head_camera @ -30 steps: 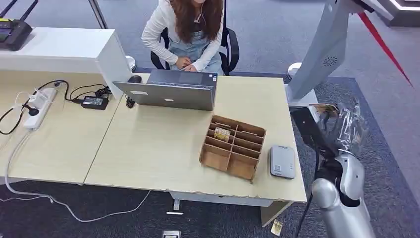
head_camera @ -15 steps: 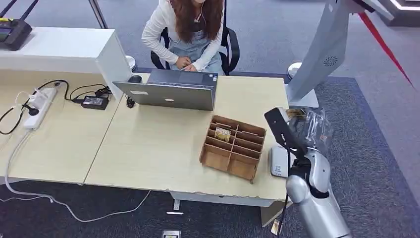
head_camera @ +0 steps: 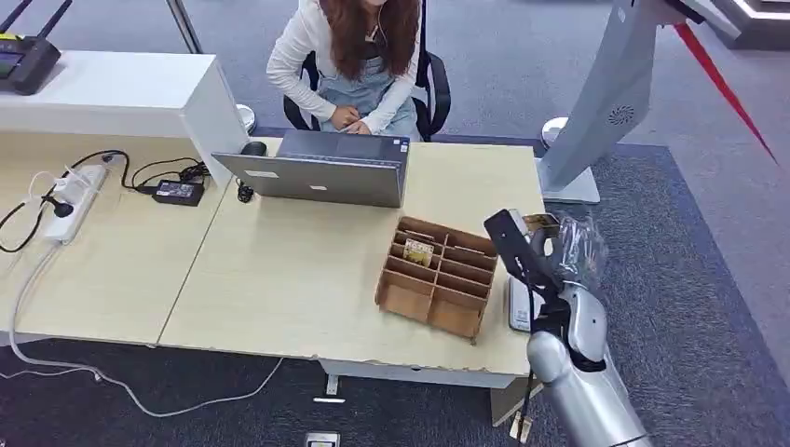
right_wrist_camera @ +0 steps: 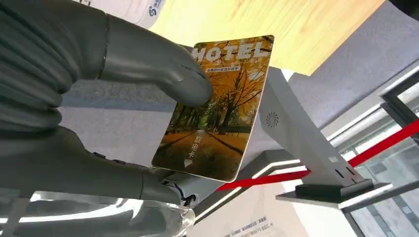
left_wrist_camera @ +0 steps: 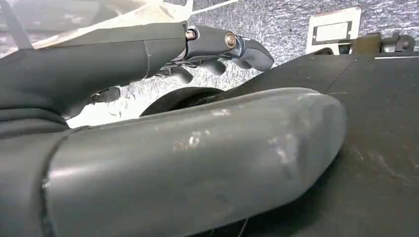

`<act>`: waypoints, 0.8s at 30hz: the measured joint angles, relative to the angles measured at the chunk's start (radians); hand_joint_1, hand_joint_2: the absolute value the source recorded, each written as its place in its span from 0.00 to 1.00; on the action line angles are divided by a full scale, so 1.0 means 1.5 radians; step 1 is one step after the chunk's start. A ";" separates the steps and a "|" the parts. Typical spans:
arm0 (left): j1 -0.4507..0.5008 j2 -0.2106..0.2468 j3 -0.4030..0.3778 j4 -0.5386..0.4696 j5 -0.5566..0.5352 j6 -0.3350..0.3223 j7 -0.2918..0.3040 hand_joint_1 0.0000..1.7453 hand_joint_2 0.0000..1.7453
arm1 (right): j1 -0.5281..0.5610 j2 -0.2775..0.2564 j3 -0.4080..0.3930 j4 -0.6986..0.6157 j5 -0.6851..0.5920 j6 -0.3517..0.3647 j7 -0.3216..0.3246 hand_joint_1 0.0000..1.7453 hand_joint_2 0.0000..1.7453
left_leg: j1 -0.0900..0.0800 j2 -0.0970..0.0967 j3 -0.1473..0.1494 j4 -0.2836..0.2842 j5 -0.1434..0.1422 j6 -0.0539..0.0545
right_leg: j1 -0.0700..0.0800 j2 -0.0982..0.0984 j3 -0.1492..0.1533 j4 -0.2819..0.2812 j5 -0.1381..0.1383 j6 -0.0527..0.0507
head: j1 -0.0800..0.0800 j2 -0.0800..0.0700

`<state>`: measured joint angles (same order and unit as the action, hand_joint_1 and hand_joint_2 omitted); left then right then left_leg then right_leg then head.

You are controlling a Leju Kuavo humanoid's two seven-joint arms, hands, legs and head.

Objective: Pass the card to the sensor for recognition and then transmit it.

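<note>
Your right robot hand (head_camera: 570,244) has swung in from beyond the counter (head_camera: 307,270) edge and now hangs over the sensor (head_camera: 518,303), pinching the card (right_wrist_camera: 217,106) by thumb and fingers, so recognition looks close. Card reads "HOTEL". Left robot hand (left_wrist_camera: 217,49): grip unclear. Farther off, the person (head_camera: 349,56) sits at the laptop (head_camera: 321,179).

Head view: high, facing forward and down over the desk (head_camera: 298,270).
Wrist views: close behind each hand.
Shared: card (right_wrist_camera: 217,108), at centre right in head view.
</note>
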<state>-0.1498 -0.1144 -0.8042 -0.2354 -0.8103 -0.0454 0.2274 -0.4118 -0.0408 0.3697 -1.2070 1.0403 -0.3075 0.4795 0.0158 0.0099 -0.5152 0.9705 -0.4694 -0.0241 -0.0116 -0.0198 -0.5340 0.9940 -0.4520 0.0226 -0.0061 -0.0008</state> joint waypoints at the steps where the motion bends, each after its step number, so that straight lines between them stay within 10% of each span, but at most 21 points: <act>1: 0.000 0.000 0.000 0.000 0.000 -0.002 0.000 0.00 0.00 | -0.001 0.000 0.001 0.003 0.000 0.001 0.000 1.00 1.00 | 0.000 0.000 0.000 0.000 0.000 0.000 | 0.000 0.000 0.000 0.000 0.000 0.000 | 0.000 0.000; 9: 0.007 -0.003 0.003 0.000 -0.002 0.004 0.007 0.00 0.00 | 0.018 -0.040 -0.006 0.039 -0.043 -0.055 -0.117 1.00 1.00 | -0.001 0.000 0.000 0.000 0.000 0.000 | 0.000 0.000 0.000 0.000 0.000 0.000 | 0.000 0.000; 24: 0.003 -0.003 0.003 0.000 -0.009 -0.006 0.007 0.00 0.00 | 0.020 -0.072 -0.052 0.131 0.012 -0.031 -0.083 1.00 1.00 | -0.001 0.000 0.000 0.000 0.000 0.001 | -0.001 0.000 0.000 0.000 0.000 0.000 | 0.000 0.000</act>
<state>-0.1449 -0.1194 -0.7992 -0.2354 -0.8244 -0.0538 0.2384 -0.3824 -0.1492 0.2914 -1.0102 1.0586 -0.3532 0.3548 0.0149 0.0103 -0.5150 0.9708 -0.4702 -0.0232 -0.0124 -0.0193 -0.5347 0.9937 -0.4520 0.0228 -0.0061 -0.0008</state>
